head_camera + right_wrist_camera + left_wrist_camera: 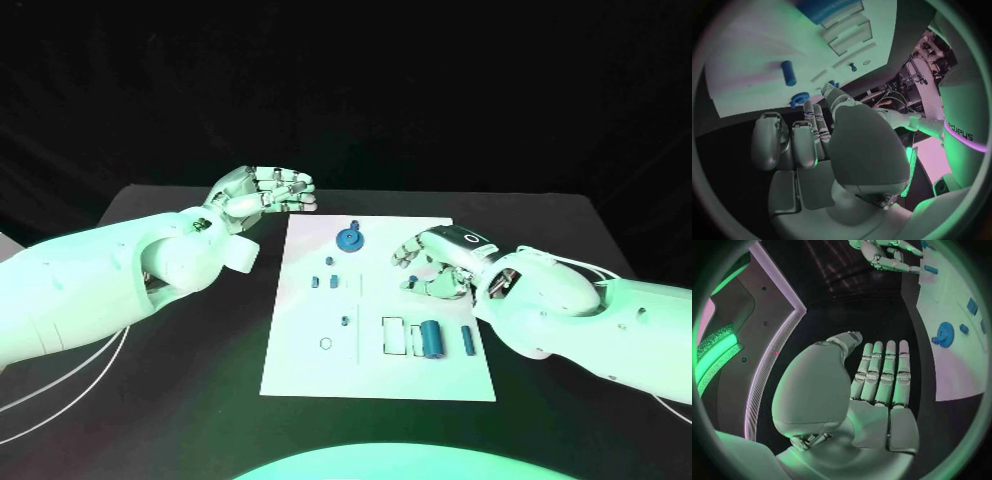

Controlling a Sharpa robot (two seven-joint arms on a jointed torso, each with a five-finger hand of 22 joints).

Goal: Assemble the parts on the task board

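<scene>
While the left hand (268, 190) hangs over the black table (577, 230) just off the white board's (433, 385) far left corner, its fingers (879, 372) lie straight and side by side, holding nothing. Near it on the board sits a round blue part (349, 238). Over the board's right edge, the right hand (440, 258) curls its fingers downward; whether it grips a piece, I cannot tell. Just below it lie a thick blue cylinder (433, 338) and a thin blue pin (467, 340).
</scene>
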